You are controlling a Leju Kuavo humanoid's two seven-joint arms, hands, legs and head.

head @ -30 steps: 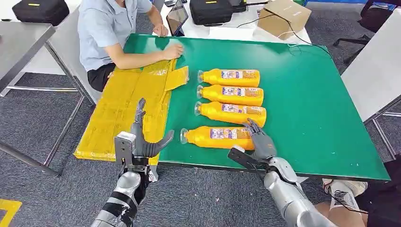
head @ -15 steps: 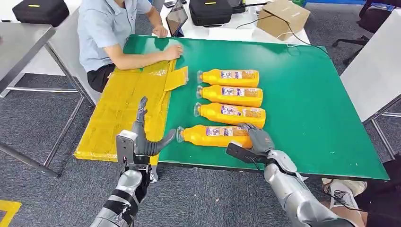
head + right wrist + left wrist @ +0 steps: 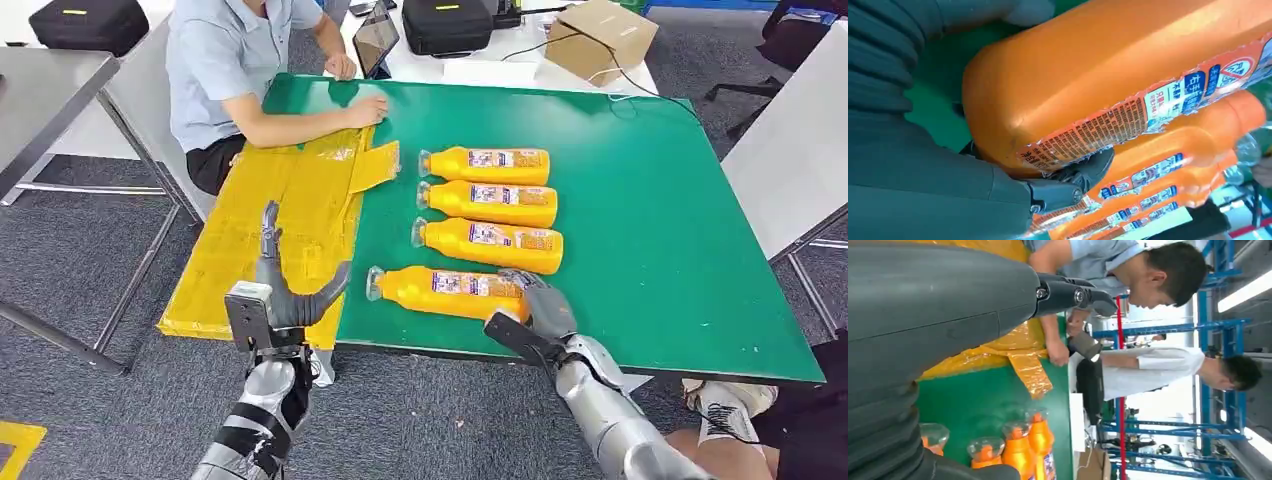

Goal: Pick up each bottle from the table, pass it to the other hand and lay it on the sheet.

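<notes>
Gripping, head view: my right hand (image 3: pixel 537 305) closes round the base end of the nearest bottle (image 3: pixel 445 291), low centre of the frame, cap pointing left along the near edge of the green table (image 3: pixel 650 250).
Other bottles, head view: three more (image 3: pixel 487 165) lie in a row above it, caps left, each just beside the next.
Left hand, head view: my left hand (image 3: pixel 285 290) hovers at lower left, fingers spread and holding nothing, over the near end of the yellow sheet (image 3: pixel 270 220).
Person, head view: a person's hand (image 3: pixel 366 106) rests on the sheet's far end, upper left.
Left wrist view: a long dark finger (image 3: pixel 1068 292) stretches out over the sheet; bottle caps (image 3: pixel 985 447) sit at lower centre; my palm is cut off by the cover.
Right wrist view: my dark fingers (image 3: pixel 1083 172) wrap under the orange body, against the label (image 3: pixel 1098 130); the other bottles lie beyond at lower right.
Handling, my judgement: full of liquid, so fairly heavy for its size; smooth plastic and a glossy label, likely slippery; stiff enough for a firm squeeze.
Where to hold, my judgement: the wide body near the base for me, leaving the neck end free for my left hand.
Hard to tell: whether the bottle is lifted or touching the table; my thumb's contact is hidden.
</notes>
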